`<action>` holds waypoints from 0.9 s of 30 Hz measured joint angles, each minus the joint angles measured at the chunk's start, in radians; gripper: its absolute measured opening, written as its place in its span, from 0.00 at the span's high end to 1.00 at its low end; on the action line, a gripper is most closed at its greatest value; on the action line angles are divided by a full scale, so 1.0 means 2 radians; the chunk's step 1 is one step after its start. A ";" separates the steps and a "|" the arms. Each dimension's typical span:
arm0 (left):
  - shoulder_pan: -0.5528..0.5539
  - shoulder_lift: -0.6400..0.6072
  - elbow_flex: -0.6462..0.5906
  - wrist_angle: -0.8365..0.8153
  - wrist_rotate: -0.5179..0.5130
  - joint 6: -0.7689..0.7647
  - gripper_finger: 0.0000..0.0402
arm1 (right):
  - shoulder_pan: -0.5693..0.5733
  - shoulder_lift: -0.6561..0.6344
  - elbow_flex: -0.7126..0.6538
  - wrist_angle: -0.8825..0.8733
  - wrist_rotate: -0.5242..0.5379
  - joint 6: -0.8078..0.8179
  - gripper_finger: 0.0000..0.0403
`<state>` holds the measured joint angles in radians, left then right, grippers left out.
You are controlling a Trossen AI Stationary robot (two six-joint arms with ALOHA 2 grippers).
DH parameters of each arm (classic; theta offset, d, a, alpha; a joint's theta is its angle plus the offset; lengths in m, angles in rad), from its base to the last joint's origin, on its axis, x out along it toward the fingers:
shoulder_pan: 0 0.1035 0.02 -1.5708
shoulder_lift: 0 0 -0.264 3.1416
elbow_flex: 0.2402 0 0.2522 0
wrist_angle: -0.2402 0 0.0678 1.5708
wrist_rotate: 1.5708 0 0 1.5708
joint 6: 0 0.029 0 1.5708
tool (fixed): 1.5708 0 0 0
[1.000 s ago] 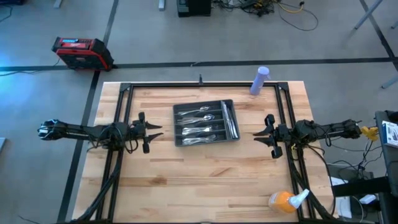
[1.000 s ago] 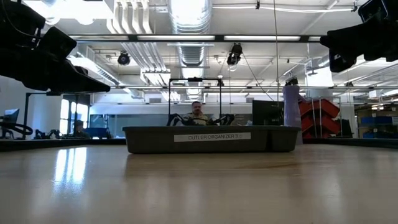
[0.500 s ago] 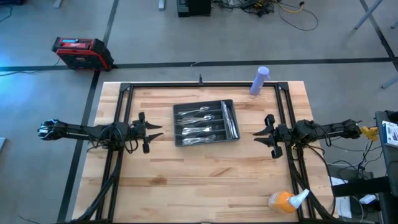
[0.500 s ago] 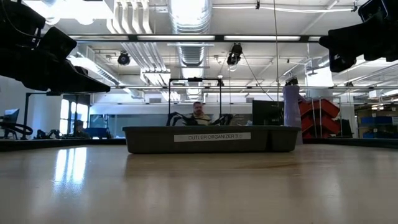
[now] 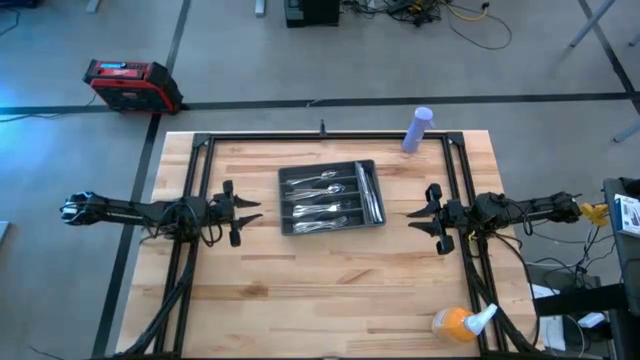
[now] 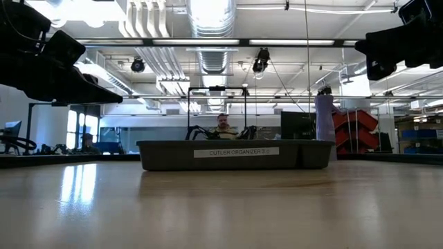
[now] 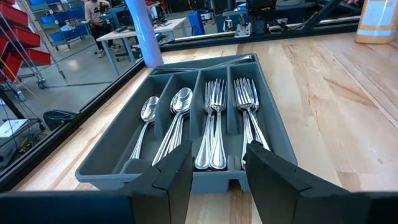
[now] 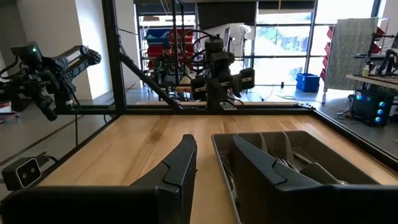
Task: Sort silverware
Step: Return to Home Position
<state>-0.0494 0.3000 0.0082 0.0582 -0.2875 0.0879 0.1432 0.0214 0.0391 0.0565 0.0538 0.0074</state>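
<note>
High view: all the silverware (image 5: 322, 208) is in the grey tray (image 5: 282, 200) mid-table, nothing loose on the wood. The left gripper (image 5: 248, 211) and right gripper (image 5: 422, 219) sit either side of it, well apart from it, both spread and empty. Little risk that I can see. The main one is the right arm swinging wide on its way to park and clipping the purple cylinder (image 5: 417, 130) at the far edge, or the orange spray bottle (image 5: 460, 322) near its base. Low view: it adds height, which the top-down view can't give. Both arms hang well above the table and above the tray rim, so a level retract shouldn't touch the tray. A sag or drop inward would shove it. It shows none of the contents, only the front wall, and a person (image 6: 223, 124) far behind it. Left wrist view: the only view that checks the sort. Spoons (image 7: 168, 118) fill two slots, forks (image 7: 214, 124) the next two, and knives (image 7: 231, 60) lie crosswise at the far end. The fingers (image 7: 174, 171) stand moderately apart around nothing. The forks are stacked and overlapping, so a bump to the tray could slide one over a divider. Right wrist view: a narrower finger gap, also empty, and the near tray wall is close ahead. The cutlery is mostly hidden here.
</note>
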 joint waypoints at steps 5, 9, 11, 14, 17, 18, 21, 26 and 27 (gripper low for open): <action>0.000 0.001 0.000 0.000 0.000 0.000 0.70 | 0.000 0.000 0.000 0.000 0.000 0.000 0.84; 0.000 0.001 0.000 0.000 0.000 0.000 0.70 | 0.000 0.000 0.000 0.000 0.000 0.000 0.87; 0.000 0.001 0.000 0.000 0.000 0.000 0.70 | 0.000 0.000 0.000 0.000 0.000 0.000 0.88; 0.000 0.003 0.000 0.000 0.000 0.000 0.69 | 0.000 0.000 0.000 0.000 0.000 0.000 0.89; 0.000 0.003 0.000 0.000 0.000 0.000 0.68 | 0.000 0.000 0.000 0.000 0.000 0.000 0.89; 0.000 0.003 0.000 0.000 0.000 0.000 0.67 | 0.000 0.000 0.000 0.000 0.000 0.000 0.89; 0.000 0.003 0.000 0.000 0.000 0.000 0.67 | 0.000 0.000 0.000 0.000 0.000 0.000 0.88; 0.000 0.004 0.000 0.000 0.000 0.000 0.69 | 0.000 0.000 0.000 0.000 0.000 0.000 0.85; 0.000 0.004 0.000 0.000 0.000 0.000 0.70 | 0.000 0.000 0.000 0.000 0.000 0.000 0.85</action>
<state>-0.0494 0.3073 0.0082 0.0582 -0.2874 0.0879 0.1436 0.0216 0.0391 0.0566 0.0540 0.0074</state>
